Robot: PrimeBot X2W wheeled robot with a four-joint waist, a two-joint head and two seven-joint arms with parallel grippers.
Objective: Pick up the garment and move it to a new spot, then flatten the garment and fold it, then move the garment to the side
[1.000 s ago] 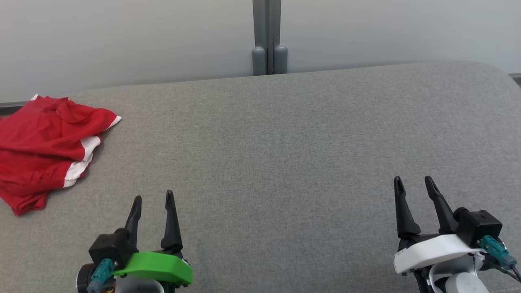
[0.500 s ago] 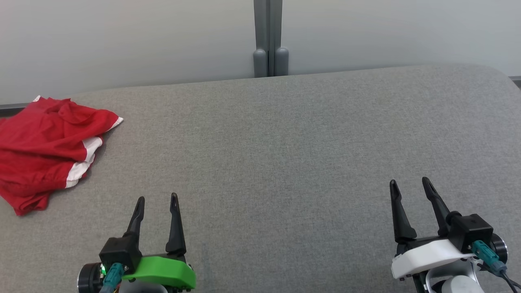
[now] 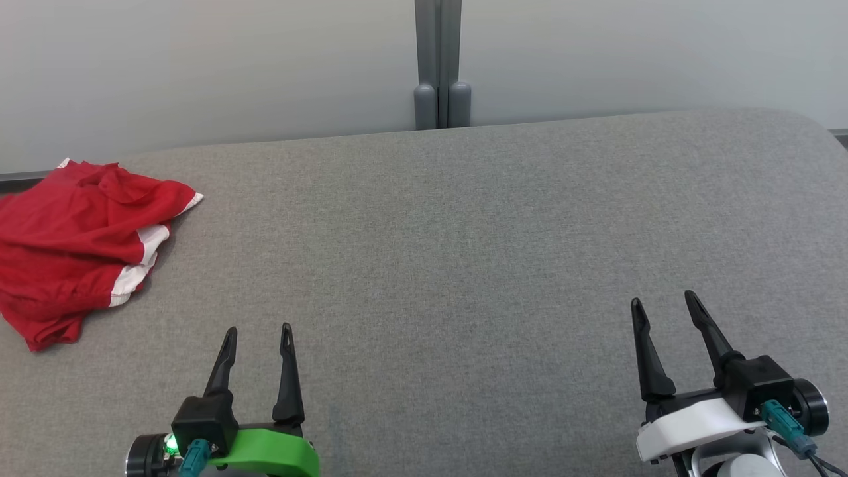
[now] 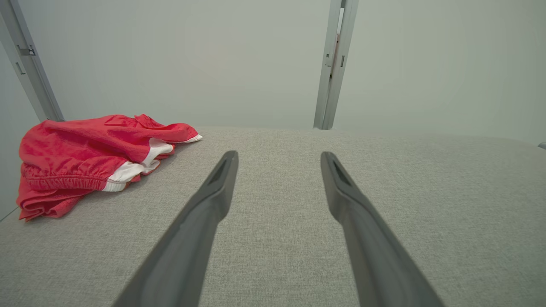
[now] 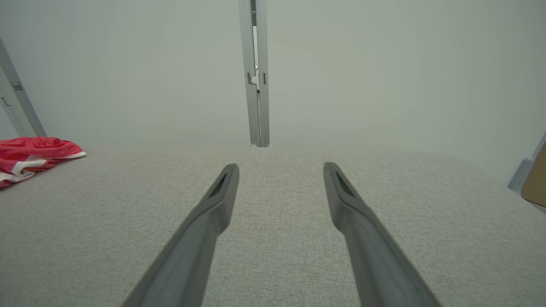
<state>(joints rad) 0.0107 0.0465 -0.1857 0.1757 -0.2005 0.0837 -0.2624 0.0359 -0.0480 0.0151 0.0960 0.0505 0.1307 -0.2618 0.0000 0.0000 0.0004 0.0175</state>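
L gripper (image 3: 259,328), R gripper (image 3: 663,297) turned slightly; garment (image 3: 73,245) prob unmoved

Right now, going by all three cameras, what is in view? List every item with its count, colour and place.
garment: one, red with white trim, crumpled at the far left of the padded surface, apart from both grippers
padded surface: one, grey fabric, across the whole foreground
wall panels: two, pale grey, behind the surface
post: one, grey, upright between the panels
tan object: one, cut off at the right edge of the right wrist view; cannot tell what it is
left gripper: one, dark fingers on a green mount, lower left, open, holding nothing
right gripper: one, dark fingers on a white mount, lower right, open, holding nothing
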